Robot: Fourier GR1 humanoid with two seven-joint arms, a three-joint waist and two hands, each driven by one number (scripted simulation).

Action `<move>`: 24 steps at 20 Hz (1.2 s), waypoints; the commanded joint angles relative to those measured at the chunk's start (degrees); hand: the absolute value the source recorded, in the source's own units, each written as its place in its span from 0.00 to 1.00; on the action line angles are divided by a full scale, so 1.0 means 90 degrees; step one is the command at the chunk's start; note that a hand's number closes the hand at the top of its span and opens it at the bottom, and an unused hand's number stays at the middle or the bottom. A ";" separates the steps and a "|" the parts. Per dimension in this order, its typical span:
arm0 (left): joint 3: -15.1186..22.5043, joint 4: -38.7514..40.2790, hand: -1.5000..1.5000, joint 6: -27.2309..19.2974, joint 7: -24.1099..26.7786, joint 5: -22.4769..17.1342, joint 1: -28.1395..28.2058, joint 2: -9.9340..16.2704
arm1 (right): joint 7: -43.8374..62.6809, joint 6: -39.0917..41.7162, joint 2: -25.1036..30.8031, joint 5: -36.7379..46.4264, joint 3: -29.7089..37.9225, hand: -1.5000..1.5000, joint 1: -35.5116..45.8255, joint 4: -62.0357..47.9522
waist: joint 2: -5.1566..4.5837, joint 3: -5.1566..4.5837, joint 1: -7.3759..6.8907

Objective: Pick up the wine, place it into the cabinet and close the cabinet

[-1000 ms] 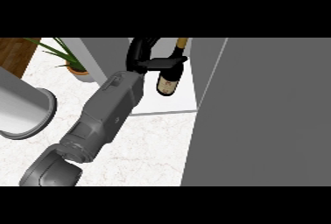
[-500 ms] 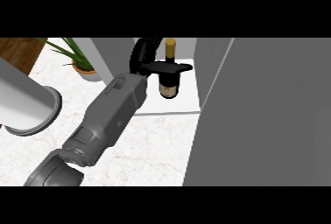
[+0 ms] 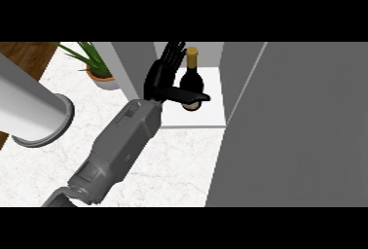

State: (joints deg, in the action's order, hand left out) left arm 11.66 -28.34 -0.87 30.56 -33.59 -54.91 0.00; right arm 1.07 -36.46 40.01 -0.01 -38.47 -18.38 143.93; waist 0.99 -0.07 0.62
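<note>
A grey forearm [image 3: 119, 146] rises from the lower left of the frame toward the upper middle, ending in a black hand [image 3: 164, 83]. Which of the robot's arms this is cannot be told from the view; only one hand shows. The hand's fingers point upward along the left side of a dark wine bottle [image 3: 190, 85], and its thumb crosses in front of the bottle's lower body, but the hand is open and has let go of the bottle.

The wine bottle, with its gold-topped neck toward the top of the frame, sits inside the open cabinet [image 3: 205, 58], over the pale cabinet floor [image 3: 193, 119]. Its base stands on that floor. A large grey panel, seemingly the cabinet door [image 3: 302, 131], fills the right side of the frame.

On the marble desk [image 3: 57, 165], a potted plant [image 3: 99, 73] stands in the upper left, and a wide grey cylinder [image 3: 28, 109] sits at the left edge.

The risks from here, as a judgement: if the hand bumps the bottle, the bottle could tip or roll out over the cabinet's front edge. Pulling the thumb back across the bottle could drag it over. Swinging the door shut while the forearm is in the opening would trap the arm or knock the bottle.
</note>
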 commanded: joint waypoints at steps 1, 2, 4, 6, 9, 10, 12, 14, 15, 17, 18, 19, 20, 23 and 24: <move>0.0163 -0.0692 0.00 0.0268 0.0016 0.0001 0.0869 0.0034 | 0.0369 -0.0097 0.0186 0.0026 -0.0175 0.00 -0.0498 0.1339 | 0.0019 0.0002 -0.0121; 0.0468 -0.1086 0.00 0.0017 -0.0197 -0.0129 0.0970 0.0000 | 0.0619 -0.0076 0.0049 -0.0204 0.0041 0.00 -0.0069 0.1131 | 0.0002 0.0001 -0.0185; 0.0526 -0.1595 0.00 -0.0144 -0.0483 -0.0163 0.1250 0.0000 | 0.0378 -0.0028 0.0190 -0.0332 0.0161 0.00 -0.0345 0.1168 | 0.0025 0.0013 -0.0185; 0.0615 -0.1923 0.00 -0.0325 -0.0442 -0.0081 0.1562 0.0000 | 0.0625 -0.0202 0.0084 0.0162 -0.0239 0.00 -0.0279 0.1245 | -0.0008 -0.0001 -0.0135; 0.1061 -0.2834 0.00 -0.0467 -0.0514 0.0016 0.2477 0.0001 | 0.0437 -0.0227 0.0095 -0.0040 -0.0106 0.00 -0.0340 0.1107 | 0.0022 0.0004 -0.0220; 0.1108 -0.2938 0.00 -0.0317 -0.0404 0.0109 0.2790 0.0020 | 0.0368 -0.0129 0.0190 -0.0193 0.0068 0.00 -0.0371 0.1145 | -0.0016 0.0008 -0.0171; 0.1232 -0.3499 0.00 -0.0391 -0.0504 0.0087 0.3286 0.0122 | 0.0498 -0.0103 0.0357 -0.0106 0.0018 0.00 -0.0407 0.1352 | 0.0003 0.0003 -0.0197; 0.1143 -0.4038 0.00 -0.0290 -0.0860 -0.0077 0.3465 0.0454 | 0.0406 -0.0119 0.0348 -0.0062 -0.0068 0.00 -0.0476 0.1402 | 0.0001 0.0005 -0.0149; 0.1378 -0.4440 0.00 -0.0429 -0.0921 0.0029 0.3792 0.0417 | 0.0744 -0.0169 0.0345 -0.0247 0.0385 0.00 -0.0082 0.1307 | -0.0018 0.0002 -0.0261; 0.1266 -0.4866 0.00 -0.0482 -0.0913 -0.0050 0.4124 0.0528 | 0.0385 -0.0110 0.0427 -0.0108 0.0202 0.00 -0.0468 0.1303 | -0.0031 0.0009 -0.0104; 0.1477 -0.5324 0.00 -0.0631 -0.0918 0.0079 0.4501 0.0572 | 0.0257 -0.0168 0.0278 0.0142 -0.0196 0.00 -0.0500 0.1049 | -0.0012 0.0008 -0.0136; 0.1522 -0.5390 0.00 -0.0509 -0.1008 0.0002 0.4668 0.0572 | 0.0482 -0.0154 0.0392 0.0088 -0.0011 0.00 -0.0380 0.1243 | -0.0041 0.0004 -0.0114; 0.1262 -0.5205 0.00 -0.0188 -0.0705 -0.0094 0.4722 0.0754 | 0.0657 -0.0049 0.0640 -0.0057 0.0207 0.00 -0.0421 0.1448 | -0.0065 0.0001 -0.0069; 0.1161 -0.5637 0.00 -0.0068 -0.0863 -0.0298 0.5018 0.0922 | 0.0786 0.0149 0.0839 0.0052 -0.0050 0.00 -0.0291 0.1539 | -0.0066 -0.0004 -0.0067; 0.1031 -0.5888 0.00 0.0088 -0.1041 -0.0434 0.5124 0.1208 | 0.0823 0.0175 0.0893 -0.0075 0.0098 0.00 -0.0253 0.1522 | -0.0067 -0.0001 -0.0082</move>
State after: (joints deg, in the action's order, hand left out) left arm 22.72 -76.29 -2.10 22.91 -35.35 -12.25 7.55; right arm 1.76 -36.19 44.75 0.30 -37.53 -18.52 144.14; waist 0.54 -0.06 -0.27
